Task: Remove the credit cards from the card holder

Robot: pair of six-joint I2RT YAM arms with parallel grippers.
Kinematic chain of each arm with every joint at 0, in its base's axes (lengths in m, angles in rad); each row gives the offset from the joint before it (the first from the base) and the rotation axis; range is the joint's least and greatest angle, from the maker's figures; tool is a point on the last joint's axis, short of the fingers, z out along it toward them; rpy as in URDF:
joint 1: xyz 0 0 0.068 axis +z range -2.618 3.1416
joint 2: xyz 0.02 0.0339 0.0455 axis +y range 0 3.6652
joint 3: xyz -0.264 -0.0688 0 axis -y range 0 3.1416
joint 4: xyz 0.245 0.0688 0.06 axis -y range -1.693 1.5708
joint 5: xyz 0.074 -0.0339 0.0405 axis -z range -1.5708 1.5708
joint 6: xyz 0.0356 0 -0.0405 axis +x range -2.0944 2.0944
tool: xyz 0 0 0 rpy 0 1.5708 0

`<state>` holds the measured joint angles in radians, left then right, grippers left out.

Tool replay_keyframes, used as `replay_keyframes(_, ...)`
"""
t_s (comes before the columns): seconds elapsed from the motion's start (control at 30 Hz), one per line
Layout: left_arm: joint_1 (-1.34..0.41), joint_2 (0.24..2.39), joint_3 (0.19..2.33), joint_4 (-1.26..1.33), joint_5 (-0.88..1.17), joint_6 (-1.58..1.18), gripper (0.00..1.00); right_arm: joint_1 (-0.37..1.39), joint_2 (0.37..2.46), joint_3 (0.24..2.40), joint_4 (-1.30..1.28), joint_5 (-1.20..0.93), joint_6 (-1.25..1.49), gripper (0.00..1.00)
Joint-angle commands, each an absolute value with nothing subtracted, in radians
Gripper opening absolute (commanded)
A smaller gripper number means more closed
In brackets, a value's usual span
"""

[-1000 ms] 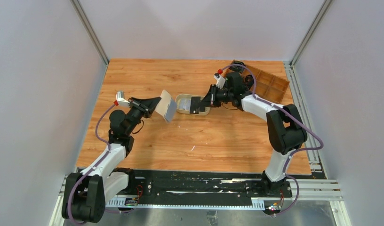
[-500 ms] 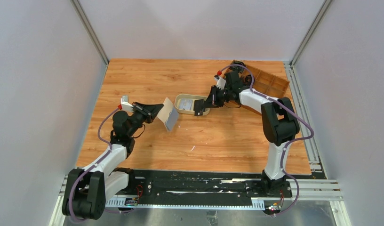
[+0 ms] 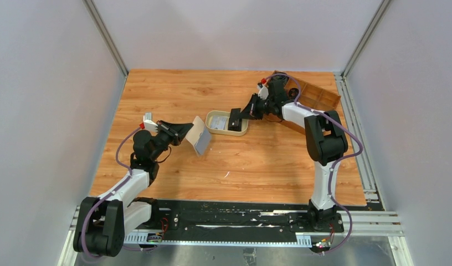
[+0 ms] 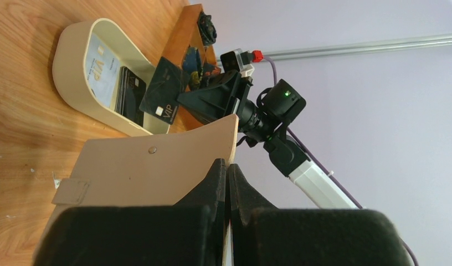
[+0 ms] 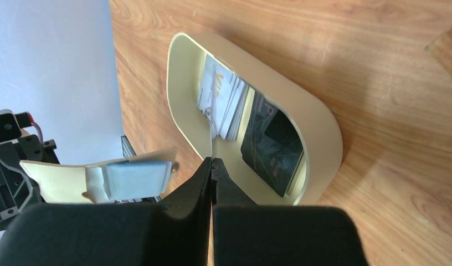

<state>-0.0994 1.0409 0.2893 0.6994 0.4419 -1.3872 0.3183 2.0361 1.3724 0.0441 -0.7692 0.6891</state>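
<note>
Nearest, my left fingers (image 4: 217, 176) are closed flat on one leaf of the card holder (image 4: 152, 160). They hold it tilted up off the desk (image 3: 257, 160), left of centre, with its inner side turned toward my right arm. Its pale blue plastic sleeves are partly showing. Just beyond, to the right, the oval dish (image 5: 318, 127) lies on the desk with a white card (image 5: 215, 86) and darker ones inside. My right fingers (image 5: 207, 173) hang over the dish, pinched on a dark card (image 4: 167, 91) by its edge. Far right stands the wooden tray (image 3: 318, 100).

I judge the dark card is ready to drop into the dish. Any card still to pull should be light, stiff and slick, and the pocket may cling to it. I would pinch its exposed edge squarely and draw it straight along the pocket, bracing the soft leaf so it cannot fold.
</note>
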Motion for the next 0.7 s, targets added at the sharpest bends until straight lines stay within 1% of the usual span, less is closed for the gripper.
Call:
replay_keyframes(0.0,-0.092,1.042,0.286,0.716,0.456,-1.378,0.0,0.295,2.065,1.407,0.084,-0.754,0.743,0.0)
replay_keyframes(0.67,-0.092,1.063,0.275,0.73,0.451,-1.378,0.0,0.308,2.052,1.389,-0.027,-0.767,0.636,0.0)
